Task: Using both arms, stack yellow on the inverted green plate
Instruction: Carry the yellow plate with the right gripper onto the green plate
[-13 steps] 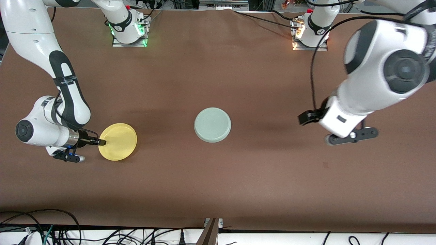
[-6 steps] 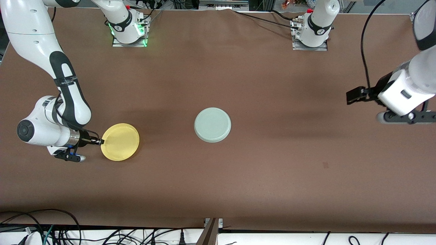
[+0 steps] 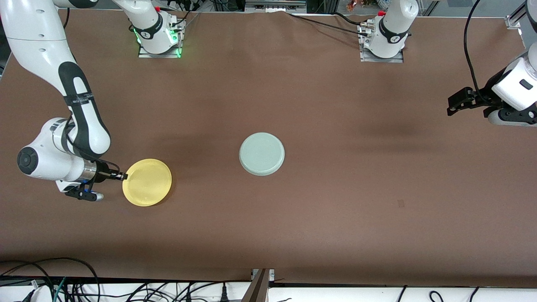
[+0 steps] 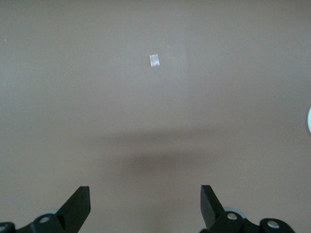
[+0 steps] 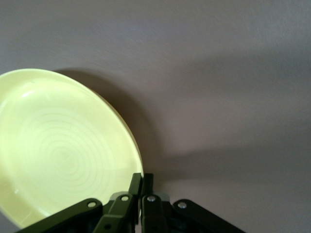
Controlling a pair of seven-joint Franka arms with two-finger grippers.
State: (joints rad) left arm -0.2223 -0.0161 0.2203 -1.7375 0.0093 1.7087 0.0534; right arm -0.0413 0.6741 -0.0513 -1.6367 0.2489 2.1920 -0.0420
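The yellow plate is toward the right arm's end of the table. My right gripper is shut on its rim, on the side away from the green plate. In the right wrist view the yellow plate is tilted and casts a shadow on the table, with the gripper pinching its edge. The pale green plate lies upside down at the table's middle, untouched. My left gripper is open and empty, up over the left arm's end of the table. In the left wrist view the gripper is over bare table.
The brown table has a small mark, seen as a pale patch in the left wrist view. The arm bases stand at the edge farthest from the front camera. Cables hang below the nearest edge.
The left arm has swung away from beside the green plate to its own end of the table. The right gripper has shifted the yellow plate slightly.
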